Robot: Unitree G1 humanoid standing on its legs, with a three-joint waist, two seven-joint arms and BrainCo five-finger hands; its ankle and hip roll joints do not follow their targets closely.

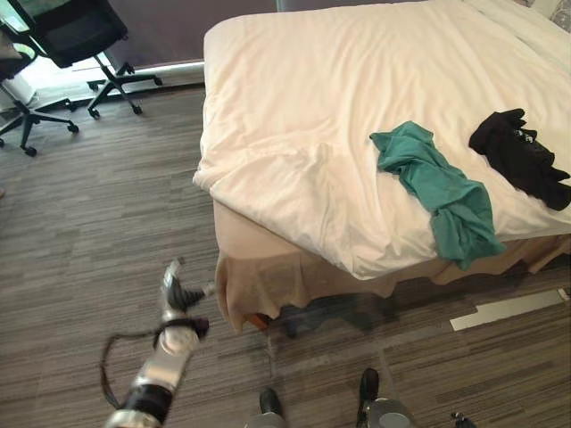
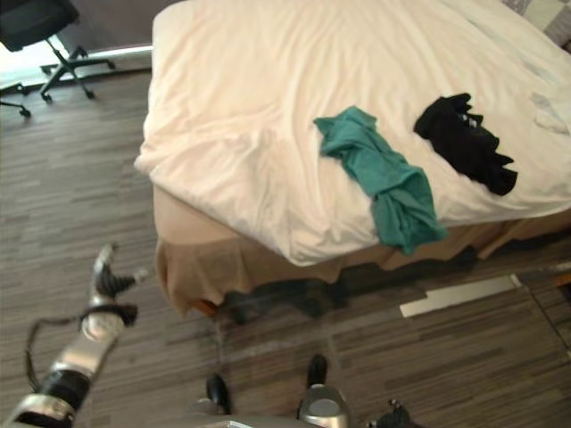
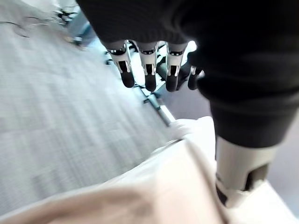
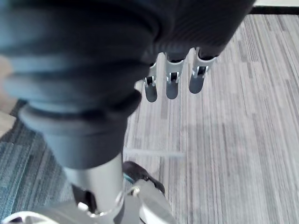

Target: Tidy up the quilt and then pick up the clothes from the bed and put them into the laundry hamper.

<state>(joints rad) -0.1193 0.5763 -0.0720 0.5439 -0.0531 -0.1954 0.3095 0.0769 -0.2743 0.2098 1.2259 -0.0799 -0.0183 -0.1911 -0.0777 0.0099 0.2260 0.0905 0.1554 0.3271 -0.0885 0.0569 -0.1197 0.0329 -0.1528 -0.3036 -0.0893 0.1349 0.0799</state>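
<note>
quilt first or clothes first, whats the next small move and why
Probably raise the left hand toward the near corner of the white quilt. That hand hangs open beside the bed corner, holding nothing, and the quilt looks rumpled there. The teal garment and black garment lie on the quilt, untouched. The right hand hangs open over the floor.

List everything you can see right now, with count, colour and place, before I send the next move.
Quilt: one, cream white, spread over the bed, wrinkled at the near corner.
Bed skirt: one, tan, hanging below the quilt at the near corner.
Green garment: one, teal, on the quilt, draping over the near edge.
Black garment: one, black, on the quilt, to the right of the green one.
Office chairs: two, black, on the floor at far left.
Floor: grey wood-look planks.
Left hand: open, low, by the bed corner.
Right hand: open, over the floor.
</note>
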